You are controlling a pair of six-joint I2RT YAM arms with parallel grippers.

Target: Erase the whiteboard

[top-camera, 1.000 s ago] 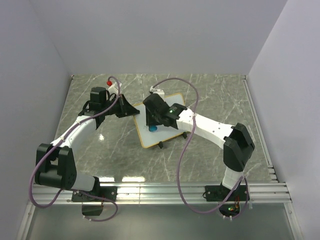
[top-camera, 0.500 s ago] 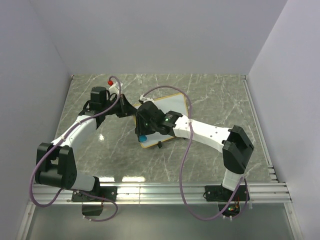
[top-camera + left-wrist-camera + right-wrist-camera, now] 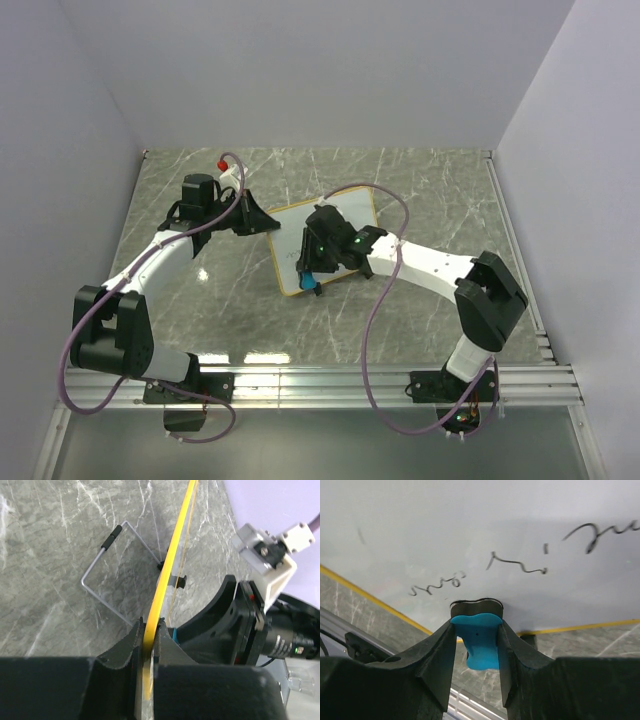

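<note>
The whiteboard point(image 3: 330, 222), white with a thin yellow frame, stands tilted mid-table. My left gripper point(image 3: 262, 221) is shut on its left edge; in the left wrist view the yellow frame point(image 3: 172, 555) runs edge-on into the gripper point(image 3: 148, 630). My right gripper point(image 3: 309, 272) is shut on a small blue eraser point(image 3: 477, 642) and presses its dark pad against the board's lower part. In the right wrist view the board face point(image 3: 470, 530) carries black scribbles, some above the eraser and more at the upper right. The gripper point(image 3: 476, 630) is near the board's lower yellow edge.
The board's wire stand point(image 3: 107, 575) rests on the grey marble table point(image 3: 420, 190) behind it. White walls enclose the left, back and right. A metal rail point(image 3: 380, 380) runs along the near edge. A purple cable point(image 3: 375, 300) loops off the right arm.
My right gripper with the eraser swept left along the board's lower part, then back right a little. The board shifted slightly. My left gripper kept its hold.
</note>
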